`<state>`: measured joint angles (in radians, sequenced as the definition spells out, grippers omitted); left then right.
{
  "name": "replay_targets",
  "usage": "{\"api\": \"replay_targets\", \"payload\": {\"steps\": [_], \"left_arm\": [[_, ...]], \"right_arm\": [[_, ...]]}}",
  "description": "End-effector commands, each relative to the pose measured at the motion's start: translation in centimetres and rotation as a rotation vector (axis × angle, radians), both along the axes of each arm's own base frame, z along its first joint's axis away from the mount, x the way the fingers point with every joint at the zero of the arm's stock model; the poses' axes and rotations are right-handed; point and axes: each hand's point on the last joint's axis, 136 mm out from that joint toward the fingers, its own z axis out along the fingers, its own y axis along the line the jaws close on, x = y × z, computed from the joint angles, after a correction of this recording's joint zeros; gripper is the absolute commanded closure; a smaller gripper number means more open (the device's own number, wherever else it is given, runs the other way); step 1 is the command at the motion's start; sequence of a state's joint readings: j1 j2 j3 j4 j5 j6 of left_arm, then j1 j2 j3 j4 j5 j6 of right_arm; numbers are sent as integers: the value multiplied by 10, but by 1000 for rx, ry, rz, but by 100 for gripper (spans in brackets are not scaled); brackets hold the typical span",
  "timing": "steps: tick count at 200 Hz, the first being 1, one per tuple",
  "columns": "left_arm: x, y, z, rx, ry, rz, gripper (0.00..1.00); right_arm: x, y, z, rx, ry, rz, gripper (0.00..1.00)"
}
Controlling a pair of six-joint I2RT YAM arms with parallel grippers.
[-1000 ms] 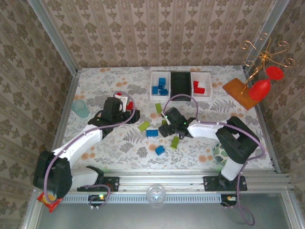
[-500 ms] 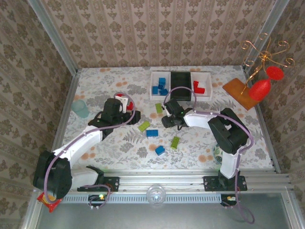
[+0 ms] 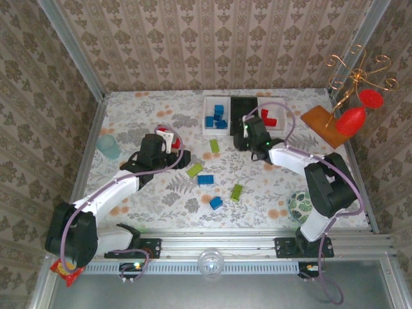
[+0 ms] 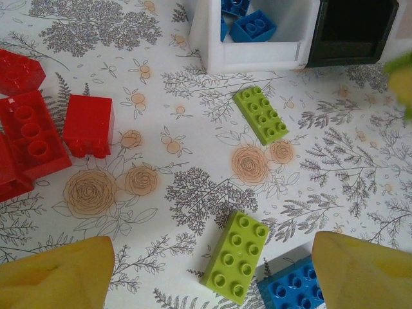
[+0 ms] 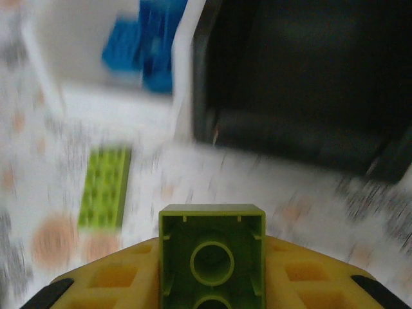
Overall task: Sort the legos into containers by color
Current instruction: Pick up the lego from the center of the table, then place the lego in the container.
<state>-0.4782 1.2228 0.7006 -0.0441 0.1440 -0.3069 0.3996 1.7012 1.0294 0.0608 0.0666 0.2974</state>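
Observation:
Blurred in the right wrist view, my right gripper (image 5: 212, 273) is shut on a lime green lego (image 5: 212, 254), just short of the black container (image 5: 302, 84). From above it (image 3: 244, 136) hovers at the near wall of that black container (image 3: 244, 111). The left white container (image 3: 207, 111) holds blue legos, the right white one (image 3: 278, 111) red ones. My left gripper (image 4: 212, 283) is open above a lime lego (image 4: 236, 256) and a blue lego (image 4: 293, 290), its place on the table (image 3: 179, 156) just right of red legos (image 3: 166, 134). Another lime lego (image 4: 261, 114) lies farther off.
Loose on the floral table are lime legos (image 3: 214, 145), (image 3: 194, 169), (image 3: 237, 191) and blue ones (image 3: 206, 179), (image 3: 216, 203). A teal cup (image 3: 109, 146) stands at the left, an orange board (image 3: 325, 125) with red ornaments at the right, a patterned ball (image 3: 299, 207) near the front.
My right gripper has carried the lime lego from the middle of the table up and right to the black container. The left arm has barely moved.

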Motion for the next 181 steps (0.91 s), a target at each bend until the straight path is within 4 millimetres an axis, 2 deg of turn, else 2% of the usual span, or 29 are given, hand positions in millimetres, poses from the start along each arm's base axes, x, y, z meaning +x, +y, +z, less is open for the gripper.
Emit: {"api": "replay_targets", "payload": {"steps": [1, 25, 39, 62, 78, 102, 112, 124, 145, 166, 181], "left_arm": [[1, -6, 5, -38, -10, -3, 18], [1, -7, 6, -45, -8, -9, 18], [0, -8, 7, -49, -6, -12, 18], [1, -3, 7, -37, -5, 17, 18], [4, 8, 1, 1, 10, 77, 18], [5, 20, -6, 32, 30, 118, 17], [3, 20, -8, 29, 42, 113, 18], [-3, 14, -12, 26, 56, 69, 18], [-21, 1, -29, 90, 90, -4, 18], [-40, -19, -47, 126, 129, -110, 19], [-40, -27, -58, 148, 156, -152, 20]], "right_arm": [[46, -7, 34, 75, -129, -106, 66], [87, -17, 39, 47, -177, -177, 65], [109, -19, 31, 32, -168, -202, 64], [141, -23, 21, 58, -152, -228, 57], [154, -26, 20, 71, -150, -245, 52], [158, -20, 42, 89, -178, -210, 41], [151, -15, 61, 111, -194, -176, 38], [132, -8, 83, 136, -207, -122, 36], [77, 5, 106, 126, -189, -25, 31], [9, 12, 94, -1, -120, 30, 26], [-31, 11, 76, -72, -80, 57, 24]]}}
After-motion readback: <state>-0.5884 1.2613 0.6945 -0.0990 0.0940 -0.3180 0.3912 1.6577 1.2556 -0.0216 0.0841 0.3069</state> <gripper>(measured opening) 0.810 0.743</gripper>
